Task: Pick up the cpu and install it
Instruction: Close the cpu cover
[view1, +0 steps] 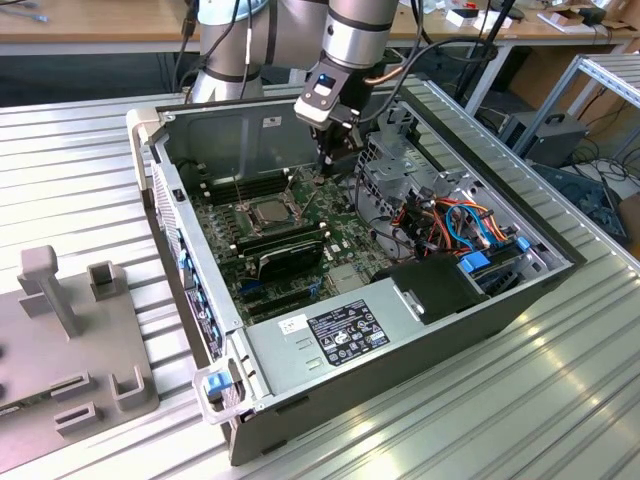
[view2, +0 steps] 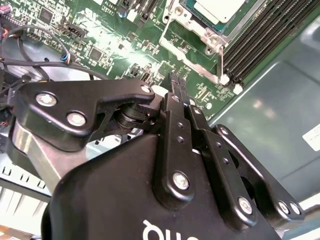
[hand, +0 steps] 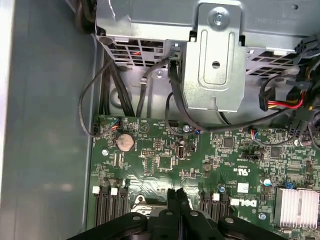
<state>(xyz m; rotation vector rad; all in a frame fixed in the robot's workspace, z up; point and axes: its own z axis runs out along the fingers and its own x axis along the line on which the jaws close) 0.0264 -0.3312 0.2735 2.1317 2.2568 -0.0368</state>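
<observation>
First wrist view: gripper (hand: 177, 192) seen from behind its two black fingers (hand: 171, 200). The fingers are pressed flat together, with only a hairline seam between them and nothing held. The second wrist view gives the same reading from the side: the gripper (view2: 176, 80) has its tips closed and empty.

Exterior view: the gripper (view1: 327, 158) hangs inside the open computer case (view1: 230, 130), over the green motherboard (view1: 345, 255). I cannot tell whether the tips touch the board.

Location of the task's thing:
- cpu (view1: 271, 210): one, with a dull silver top. It lies flat in the socket on the board, below the gripper and off to one side, clear of the fingertips.
- In the second wrist view the cpu (view2: 220, 7) lies beyond the fingertips and is only partly in frame. A bright metal frame (view2: 192, 37) sits between it and the tips.

Counts:
- Arms: one. Grippers: one. Fingers: two.
- Motherboards (hand: 165, 160): one, directly under the tool.
- Coin cells (hand: 125, 142): one, ahead of the fingertips.
- Finned silver heatsinks (hand: 297, 207): one, level with the fingers and well out to the side.
- Folded metal brackets (hand: 215, 60): one, far ahead of the tips past the board's edge, with black cables trailing beneath it.
- Black slots flank the fingers on both sides; their number is unclear.
- Black oblong parts (view1: 290, 258): one, on the far side of the cpu from the gripper.
- Power supplies (view1: 330, 330): one, grey with a label, at the end of the case farthest from the tool.
- The case rests on a ribbed aluminium table (view1: 90, 150).
</observation>
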